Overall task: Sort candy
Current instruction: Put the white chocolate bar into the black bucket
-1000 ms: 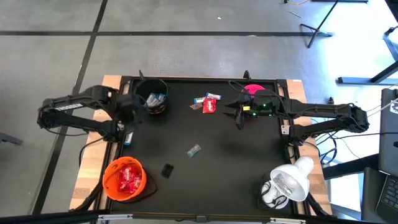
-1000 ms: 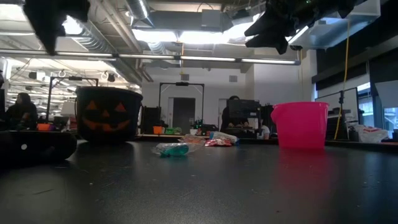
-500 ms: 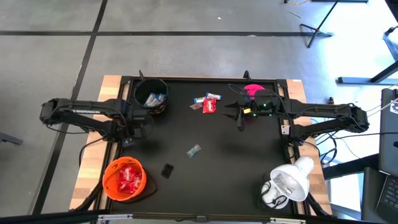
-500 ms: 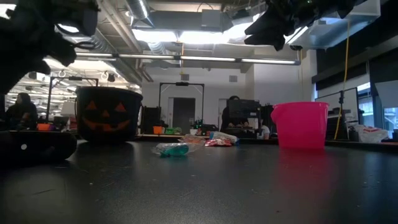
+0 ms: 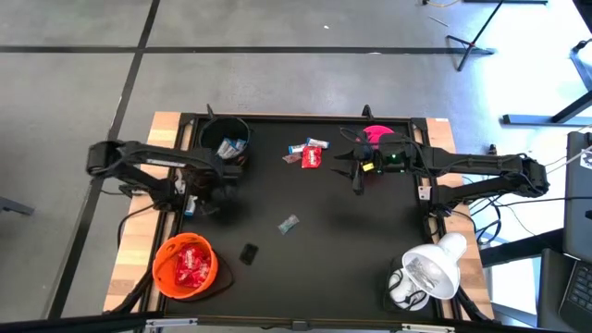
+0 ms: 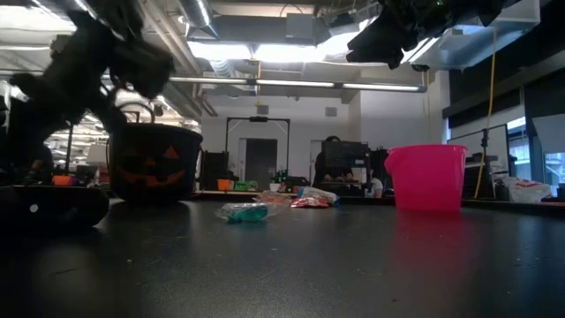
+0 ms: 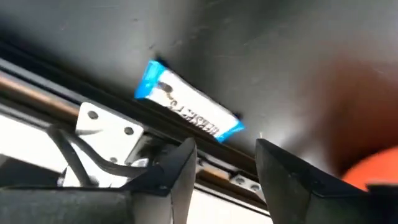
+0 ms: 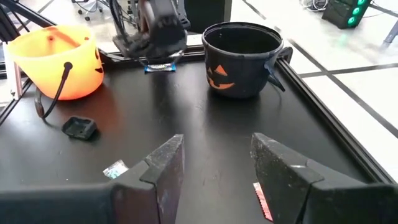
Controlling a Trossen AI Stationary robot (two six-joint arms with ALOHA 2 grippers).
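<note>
A blue-and-white candy bar (image 7: 188, 109) lies at the tabletop's (image 5: 351, 240) left rim, between the black pumpkin bowl (image 5: 225, 141) and the orange bowl (image 5: 184, 265) of red candy. My left claw (image 7: 224, 163) hovers over it, fingers parted, empty. More candy (image 5: 309, 154) lies mid-tabletop — my right claw (image 8: 213, 165), spread and empty, hangs beside the pink bowl (image 6: 426, 177).

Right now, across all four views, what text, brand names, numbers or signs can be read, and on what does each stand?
"HERSHEY'S": on the blue-and-white candy at the table's edge rail, left wrist view; lettering blurred, so likely rather than certain.
Red and blue candies at the table's far side: print too small to read.
Loose candy mid-table: unreadable.
Black bowl and orange bowl: pumpkin faces only, no words.
Pink bowl: no text visible.
</note>
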